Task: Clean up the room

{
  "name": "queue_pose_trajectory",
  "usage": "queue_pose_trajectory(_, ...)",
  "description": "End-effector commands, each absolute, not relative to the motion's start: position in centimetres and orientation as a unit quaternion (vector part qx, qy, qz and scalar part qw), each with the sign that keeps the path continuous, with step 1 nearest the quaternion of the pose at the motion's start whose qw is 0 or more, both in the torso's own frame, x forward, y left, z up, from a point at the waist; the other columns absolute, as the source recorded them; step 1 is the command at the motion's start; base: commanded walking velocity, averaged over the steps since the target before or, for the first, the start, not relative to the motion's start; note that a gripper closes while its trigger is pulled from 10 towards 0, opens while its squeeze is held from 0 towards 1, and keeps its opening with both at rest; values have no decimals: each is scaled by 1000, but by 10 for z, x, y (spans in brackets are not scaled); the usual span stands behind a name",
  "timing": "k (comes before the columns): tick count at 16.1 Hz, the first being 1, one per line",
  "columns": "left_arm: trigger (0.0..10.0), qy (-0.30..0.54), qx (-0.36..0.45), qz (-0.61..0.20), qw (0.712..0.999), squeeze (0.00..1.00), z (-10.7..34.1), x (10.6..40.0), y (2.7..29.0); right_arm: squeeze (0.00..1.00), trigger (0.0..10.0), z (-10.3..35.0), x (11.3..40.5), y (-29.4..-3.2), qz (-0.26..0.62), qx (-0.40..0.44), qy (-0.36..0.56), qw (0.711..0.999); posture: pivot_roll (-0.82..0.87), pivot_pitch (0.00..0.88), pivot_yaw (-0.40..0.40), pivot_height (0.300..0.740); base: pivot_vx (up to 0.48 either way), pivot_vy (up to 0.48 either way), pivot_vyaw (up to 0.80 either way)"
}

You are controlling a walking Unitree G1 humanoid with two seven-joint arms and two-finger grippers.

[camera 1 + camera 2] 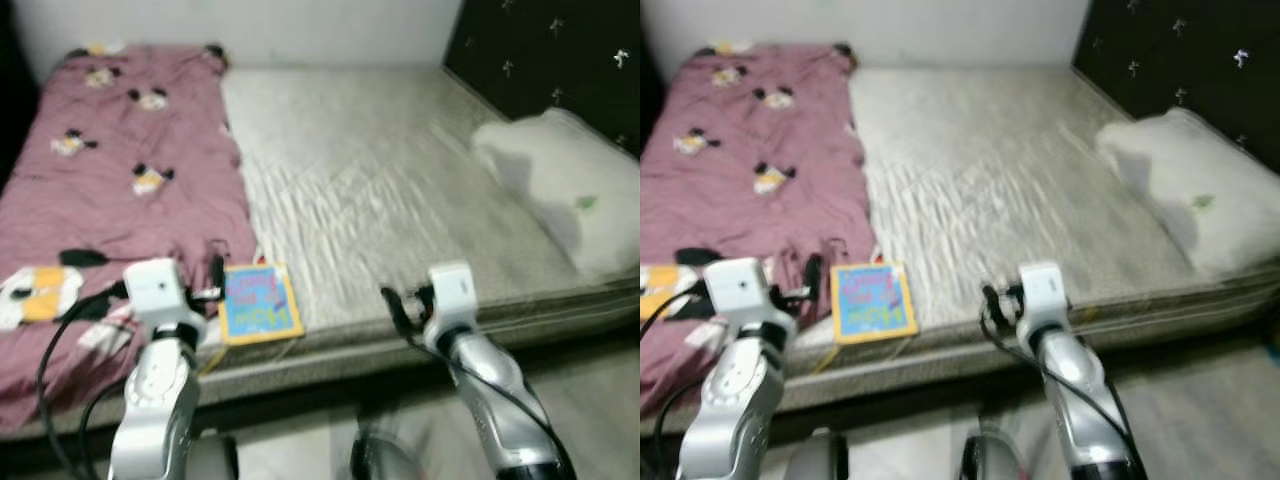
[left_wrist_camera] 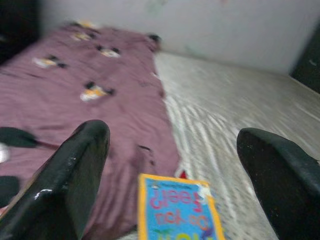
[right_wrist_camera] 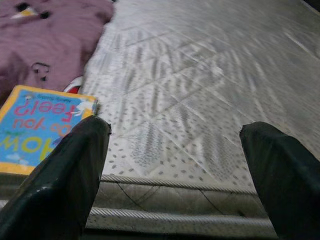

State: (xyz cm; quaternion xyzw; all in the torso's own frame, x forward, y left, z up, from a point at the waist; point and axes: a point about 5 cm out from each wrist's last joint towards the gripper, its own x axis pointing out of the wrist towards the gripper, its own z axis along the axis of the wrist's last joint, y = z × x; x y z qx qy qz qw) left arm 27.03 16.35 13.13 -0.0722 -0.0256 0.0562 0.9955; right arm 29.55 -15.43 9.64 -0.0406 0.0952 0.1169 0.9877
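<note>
Here the robot stands at the long edge of a bed (image 1: 400,190) whose grey quilted mattress is bare over most of its width, the head views being slightly blurred. A mauve blanket (image 1: 120,180) printed with small cartoon figures covers the bed's left portion, reaching from the far wall to the near edge. A children's picture book (image 1: 258,303), blue with a yellow border and coloured lettering on its cover, lies flat at the near edge of the mattress, just beside the blanket's right margin and partly touching it. A white pillow (image 1: 565,185) rests at the right end of the bed against a dark headboard (image 1: 550,60) studded with pale marks. The left gripper (image 2: 172,165) is raised before the near edge of the bed, over the blanket's lower corner, with its two black fingers (image 2: 70,175) spread wide and holding nothing; in its wrist view the book appears between them, a little farther on. The right gripper (image 3: 175,165) is raised before the bare mattress edge, to the right of the book, its fingers (image 3: 65,175) likewise set far apart and empty; the book's corner shows beside one finger in that wrist view. Pale flooring (image 1: 600,400) lies below the bed frame on the right.
</note>
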Motion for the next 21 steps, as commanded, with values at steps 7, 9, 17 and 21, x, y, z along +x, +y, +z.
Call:
queue_pose_trajectory(7,10000,-16,-79,51,995,0,125,266,163,0,10000,96,298,-152,126,-45,96,986,1,108,-59,651,207,0,0)
queue_pose_trajectory(9,10000,-16,-79,49,996,0,126,267,163,0,10000,96,298,-152,126,-44,96,986,0,112,-59,651,338,0,0)
queue_pose_trajectory(17,10000,-17,-84,42,995,0,127,269,159,0,10000,98,299,-149,135,-48,85,986,1,116,-55,651,351,0,56)
queue_pose_trajectory(21,10000,-12,-89,42,995,0,126,270,154,0,10000,99,300,-147,149,-63,79,984,3,115,-55,651,0,0,0)
